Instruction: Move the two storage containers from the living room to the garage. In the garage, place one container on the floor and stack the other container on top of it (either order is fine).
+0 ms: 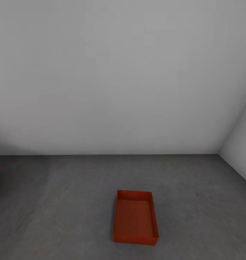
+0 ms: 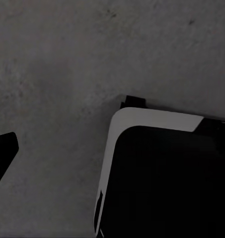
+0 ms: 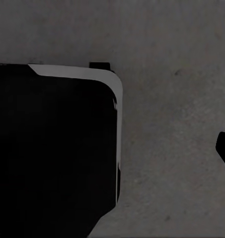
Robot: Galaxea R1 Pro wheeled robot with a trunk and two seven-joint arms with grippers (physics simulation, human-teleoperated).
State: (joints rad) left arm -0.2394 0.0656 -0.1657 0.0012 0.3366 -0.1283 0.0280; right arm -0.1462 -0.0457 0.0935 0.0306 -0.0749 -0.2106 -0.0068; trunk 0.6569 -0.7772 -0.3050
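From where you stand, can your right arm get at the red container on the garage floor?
Probably not yet. The container lies alone on the concrete floor ahead with nothing blocking it, but no arm extends toward it; driving closer looks necessary.

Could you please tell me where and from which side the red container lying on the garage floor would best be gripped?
Probably by the rims of its two long walls, one gripper on each, coming down from above. The container sits flat and open-topped on the concrete floor, short end toward the robot, with straight thin walls a gripper could pinch. Floor lies bare around it, so both long sides look reachable.
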